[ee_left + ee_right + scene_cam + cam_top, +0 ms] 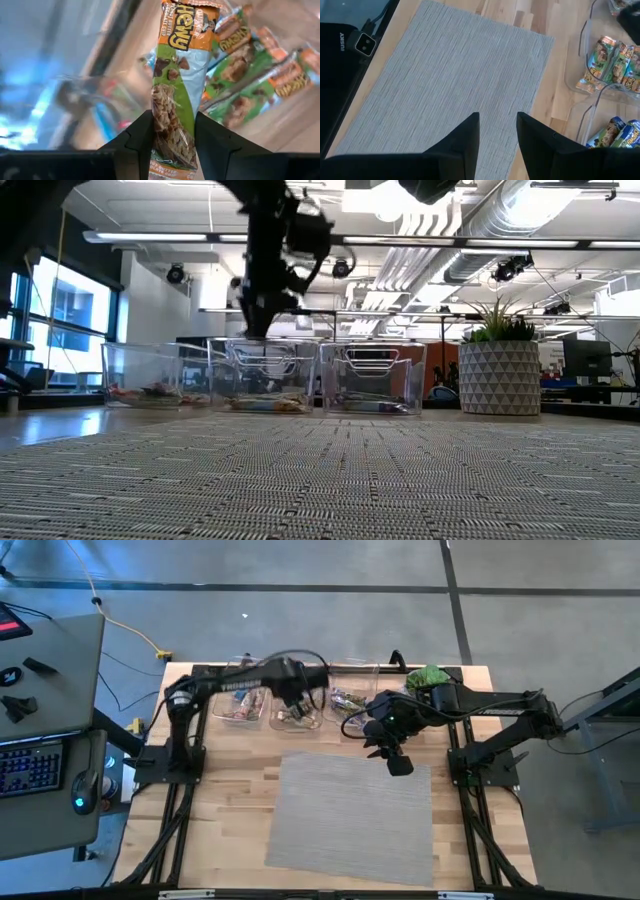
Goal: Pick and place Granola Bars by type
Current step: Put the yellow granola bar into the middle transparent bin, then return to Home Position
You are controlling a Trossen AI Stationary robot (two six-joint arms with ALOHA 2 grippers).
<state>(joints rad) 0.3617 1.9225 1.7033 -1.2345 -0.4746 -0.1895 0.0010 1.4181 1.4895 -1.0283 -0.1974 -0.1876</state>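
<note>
A green-orange granola bar (180,60) is held by my left gripper (172,117), which hangs over the middle clear bin (297,718) at the table's far side. Under it, several green-orange bars (250,65) lie in that bin. More bars (610,55) lie in the bin nearer my right arm. My right gripper (497,115) stands open above the far right part of the grey mat (350,810), nothing between its fingers. My left gripper pinches the green-orange bar by its two long edges (172,130) near one end, between the two fingers. The fingers slant downward and lie along the bar. The bar sticks out past the fingertips, lifted clear above the bars in the bin.
Three clear bins (270,375) stand in a row along the far edge of the wooden table (230,790). A potted plant (500,375) stands at the far right. The grey mat covers the table's middle.
</note>
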